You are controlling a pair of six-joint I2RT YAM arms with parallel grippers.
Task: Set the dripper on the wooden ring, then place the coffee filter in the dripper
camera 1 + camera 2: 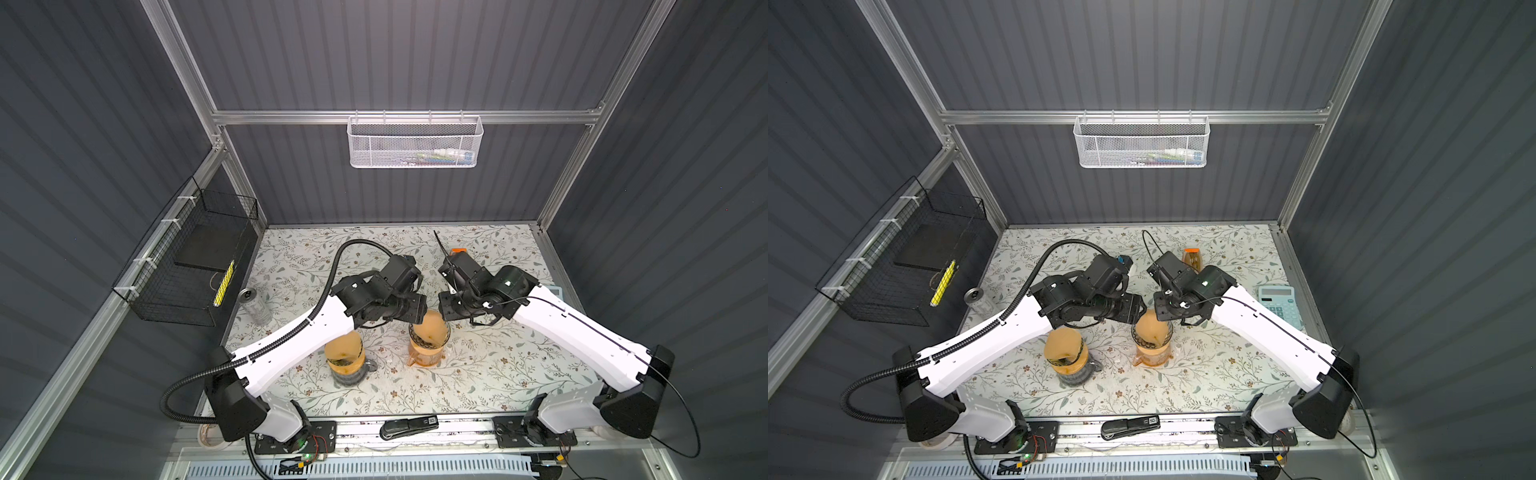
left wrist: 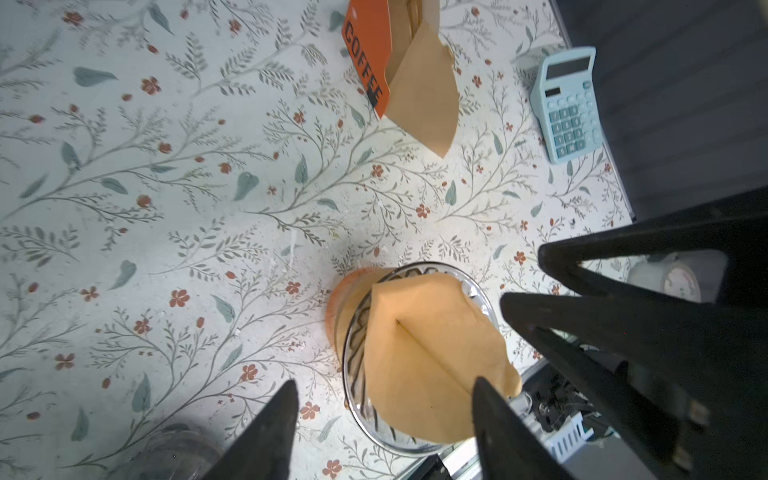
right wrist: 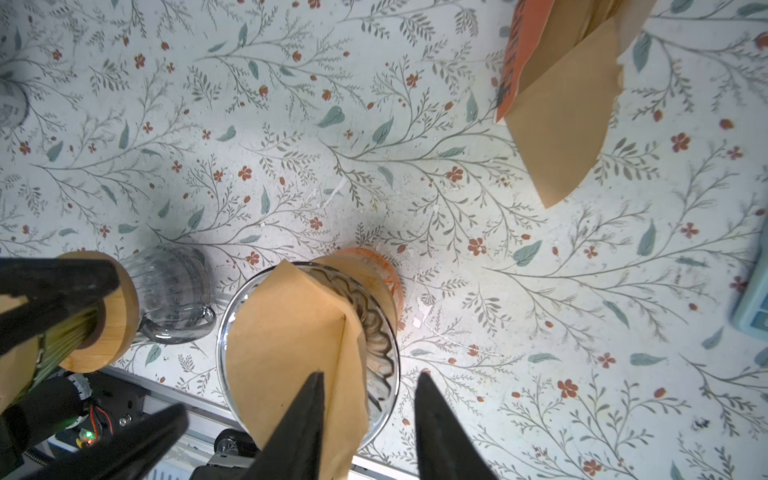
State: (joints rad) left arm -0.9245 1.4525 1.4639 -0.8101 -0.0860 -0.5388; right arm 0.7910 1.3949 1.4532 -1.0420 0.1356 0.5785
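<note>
Coffee filter [image 2: 415, 365] seated in dripper [image 2: 356, 332], between left fingers [image 2: 266, 432], spread wide, released; right fingers [image 3: 299, 428] parted too, straddling dripper rim, grasping nothing.

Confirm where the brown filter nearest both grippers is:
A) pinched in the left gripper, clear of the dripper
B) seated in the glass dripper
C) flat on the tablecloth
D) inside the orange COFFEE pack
B: the coffee filter sits opened inside the glass dripper, with its seam running down into the cone. Both wrist views show it.
</note>
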